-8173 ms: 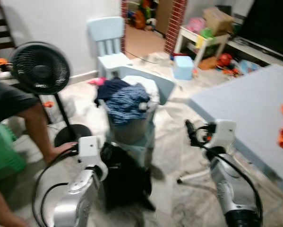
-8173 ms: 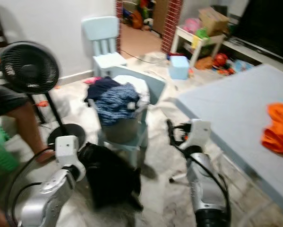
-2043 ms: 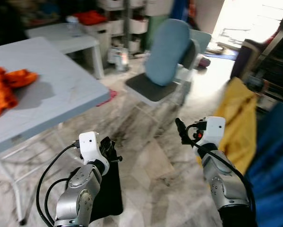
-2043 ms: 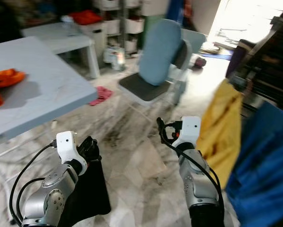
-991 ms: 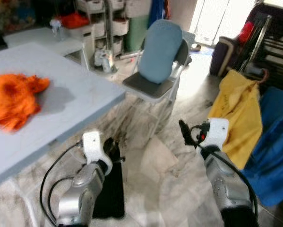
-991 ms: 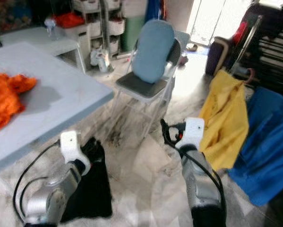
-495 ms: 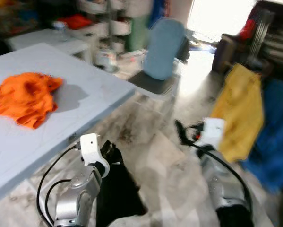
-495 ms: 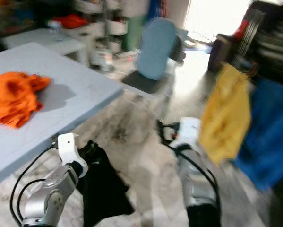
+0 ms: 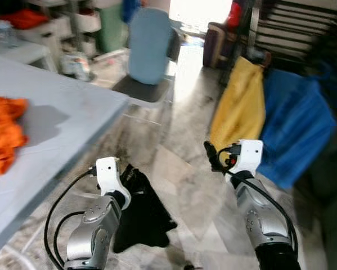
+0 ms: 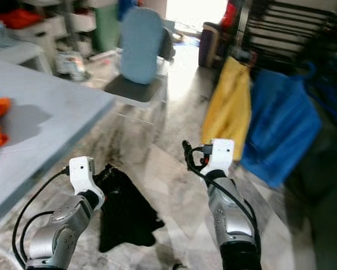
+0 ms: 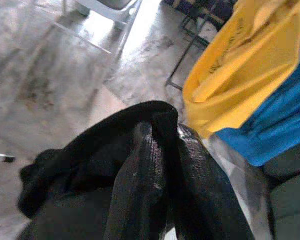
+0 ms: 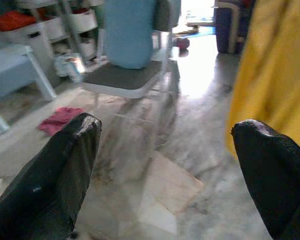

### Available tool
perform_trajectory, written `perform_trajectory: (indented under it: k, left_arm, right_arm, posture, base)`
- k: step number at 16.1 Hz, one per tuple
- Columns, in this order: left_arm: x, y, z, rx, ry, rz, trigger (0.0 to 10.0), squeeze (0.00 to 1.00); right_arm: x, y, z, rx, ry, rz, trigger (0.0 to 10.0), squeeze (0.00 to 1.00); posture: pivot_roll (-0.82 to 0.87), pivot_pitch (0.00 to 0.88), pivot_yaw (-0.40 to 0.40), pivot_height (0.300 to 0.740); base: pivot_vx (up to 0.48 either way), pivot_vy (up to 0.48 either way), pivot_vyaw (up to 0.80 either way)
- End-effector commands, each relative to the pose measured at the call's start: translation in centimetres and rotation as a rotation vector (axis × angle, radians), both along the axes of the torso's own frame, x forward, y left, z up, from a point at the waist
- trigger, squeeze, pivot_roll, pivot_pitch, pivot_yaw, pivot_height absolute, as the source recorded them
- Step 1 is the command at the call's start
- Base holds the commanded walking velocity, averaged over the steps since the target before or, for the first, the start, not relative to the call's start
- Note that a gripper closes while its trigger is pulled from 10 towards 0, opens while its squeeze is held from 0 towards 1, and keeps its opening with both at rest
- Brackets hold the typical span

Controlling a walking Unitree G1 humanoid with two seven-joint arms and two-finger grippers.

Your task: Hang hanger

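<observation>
My left gripper (image 9: 132,179) is shut on a black garment (image 9: 143,216) that hangs from it down toward the marble floor. In the left wrist view the black cloth (image 11: 114,150) bunches between and over the fingers (image 11: 139,170); no hanger can be made out in it. My right gripper (image 9: 211,155) is held out in front at waist height, open and empty, its two fingers (image 12: 54,170) wide apart in the right wrist view. A yellow garment (image 9: 238,101) and a blue garment (image 9: 289,126) hang on a dark rack (image 9: 295,28) ahead on the right.
A grey table (image 9: 61,107) with an orange cloth (image 9: 2,132) stands close on the left. A folding chair with a blue cushion (image 9: 148,50) is ahead, shelves and bins behind it. Bare marble floor (image 9: 185,146) lies between the table and the rack.
The camera has swung right, so the rack with the yellow and blue garments sits nearer and more central. Both arms have swung round with the camera; the black garment stays in the left gripper.
</observation>
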State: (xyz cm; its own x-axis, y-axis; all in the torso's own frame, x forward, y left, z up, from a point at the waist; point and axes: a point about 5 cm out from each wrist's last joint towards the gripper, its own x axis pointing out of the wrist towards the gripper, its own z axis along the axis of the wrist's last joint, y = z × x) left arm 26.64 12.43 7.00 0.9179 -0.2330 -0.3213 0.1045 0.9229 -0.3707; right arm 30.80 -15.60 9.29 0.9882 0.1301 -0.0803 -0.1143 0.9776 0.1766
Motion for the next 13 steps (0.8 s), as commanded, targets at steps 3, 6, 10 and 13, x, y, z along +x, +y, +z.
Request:
perform_trajectory:
  k: [3,6,10,13]
  left_arm:
    - [0.2,1.7,1.3,0.079,-0.124,0.012,10.0,0.0]
    - [0.4,3.2,0.7,0.157,-0.133,0.044,10.0,0.0]
    - [0.2,3.6,0.1,0.206,-0.154,0.04,10.0,0.0]
    - [0.1,3.1,-0.5,0.241,-0.151,0.024,10.0,0.0]
  right_arm:
    - [0.4,-0.5,0.6,0.008,-0.041,-0.032,10.0,0.0]
    - [0.5,-1.3,0.5,-0.002,-0.053,-0.064,10.0,0.0]
    - [-0.2,-2.6,-0.1,-0.017,-0.052,-0.105,10.0,0.0]
    - [-0.8,-4.1,-0.1,-0.026,-0.062,-0.149,10.0,0.0]
  posture:
    - [-0.04,0.0,-0.038,0.74]
    - [-0.03,0.0,-0.018,0.74]
    - [-0.03,0.0,-0.011,0.74]
    - [-0.06,0.0,0.012,0.74]
  base:
    - [0.0,0.0,0.0]
    - [0.0,0.0,0.0]
    - [0.0,0.0,0.0]
    - [0.0,0.0,0.0]
